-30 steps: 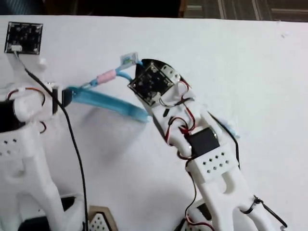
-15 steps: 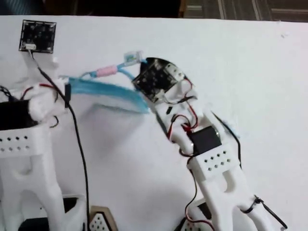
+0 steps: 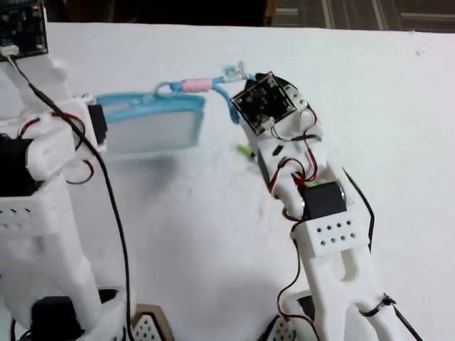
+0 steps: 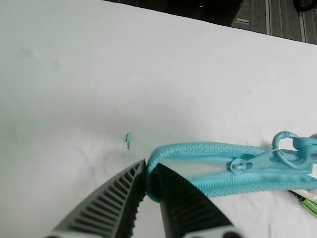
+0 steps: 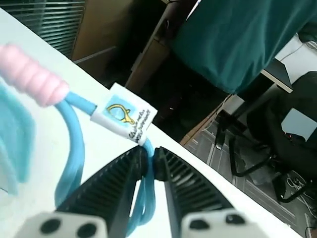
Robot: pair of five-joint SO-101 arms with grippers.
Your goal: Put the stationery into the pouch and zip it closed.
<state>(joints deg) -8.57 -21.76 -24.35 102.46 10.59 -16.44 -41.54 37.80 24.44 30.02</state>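
Note:
The pouch [image 3: 153,128] is pale with a blue zip edge and is held off the white table [image 3: 370,114] between my two arms. My left gripper [image 4: 147,179] is shut on the pouch's blue zip end [image 4: 153,163]; the zip slider [image 4: 240,165] and its ring [image 4: 285,144] lie farther along the zip. My right gripper [image 5: 150,162] is shut on the blue cord [image 5: 74,148] of the zip pull, just below a white tag [image 5: 124,114] and a pink bead [image 5: 32,74]. A small green item [image 3: 245,151] lies on the table beside the right arm [image 3: 313,206].
The table's right half is bare white surface. Arm bases stand at the table's front edge [image 3: 149,327]. Behind the table's far edge are a chair [image 5: 277,144] and a person in a dark green top [image 5: 247,34].
My right arm moved toward the far side and right. The pouch, earlier seen edge-on and slanting, now shows its flat face and hangs stretched between the grippers.

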